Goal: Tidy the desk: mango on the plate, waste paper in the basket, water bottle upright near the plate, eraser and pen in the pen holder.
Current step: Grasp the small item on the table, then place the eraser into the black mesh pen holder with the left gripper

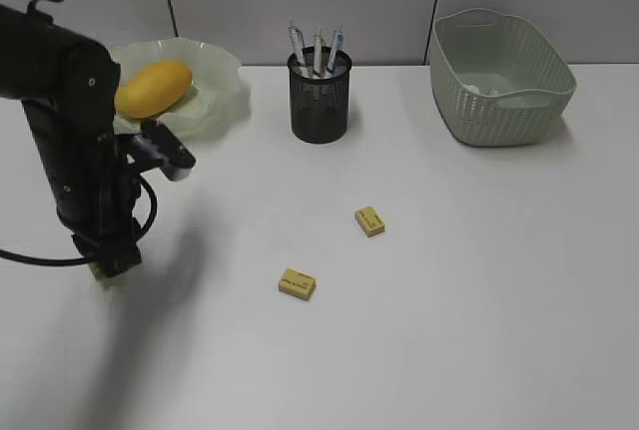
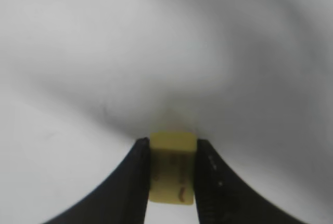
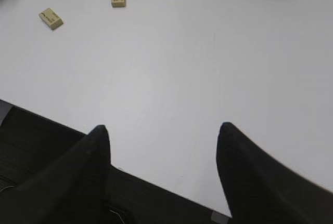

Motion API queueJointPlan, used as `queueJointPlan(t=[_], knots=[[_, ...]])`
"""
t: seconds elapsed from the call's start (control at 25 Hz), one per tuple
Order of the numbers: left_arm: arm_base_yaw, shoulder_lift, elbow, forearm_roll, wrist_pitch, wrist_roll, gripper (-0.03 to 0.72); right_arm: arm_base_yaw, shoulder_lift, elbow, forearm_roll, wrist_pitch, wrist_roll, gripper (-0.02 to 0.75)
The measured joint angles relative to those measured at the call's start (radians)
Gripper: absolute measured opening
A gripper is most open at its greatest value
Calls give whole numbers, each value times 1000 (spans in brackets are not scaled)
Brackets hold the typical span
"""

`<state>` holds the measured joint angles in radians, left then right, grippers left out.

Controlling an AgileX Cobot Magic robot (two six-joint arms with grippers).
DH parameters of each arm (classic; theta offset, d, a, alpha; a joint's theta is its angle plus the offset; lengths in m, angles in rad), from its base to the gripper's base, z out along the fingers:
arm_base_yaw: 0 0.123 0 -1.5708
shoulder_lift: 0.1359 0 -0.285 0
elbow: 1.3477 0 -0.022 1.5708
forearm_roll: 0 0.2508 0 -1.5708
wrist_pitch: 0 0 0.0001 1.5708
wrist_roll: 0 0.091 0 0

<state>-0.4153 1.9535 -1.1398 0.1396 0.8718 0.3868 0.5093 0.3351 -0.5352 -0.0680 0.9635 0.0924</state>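
While the left pincer (image 2: 171, 174) squeezes a yellow eraser (image 2: 172, 167) between its fingers at the desk (image 1: 479, 300)

Its two sides are firmly pinched, so lifting shouldn't let it twist free; the pen holder (image 1: 319, 99) stands well off, the right pincer (image 3: 161, 141) hangs wide.

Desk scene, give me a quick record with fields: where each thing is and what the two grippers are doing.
mango: on the plate
pens: upright in the pen holder
basket: back right; something white inside
loose erasers: two on the desk, one mid-desk, one nearer the front
left gripper: jaws on either side of a third eraser, low over the desk
right gripper: open, empty, at the desk's near edge
water bottle: not visible
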Motion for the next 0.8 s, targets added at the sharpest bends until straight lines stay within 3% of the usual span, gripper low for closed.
queueJointPlan(t=[0.36,0.56,0.8], knots=[[0,-81,-283,-151,-10,0,202,0,0,0,0,0,1,511],[0,-82,-395,-345,-242,0,202,0,0,0,0,0,1,511],[-16,-70,-400,-606,-589,0,202,0,0,0,0,0,1,511]])
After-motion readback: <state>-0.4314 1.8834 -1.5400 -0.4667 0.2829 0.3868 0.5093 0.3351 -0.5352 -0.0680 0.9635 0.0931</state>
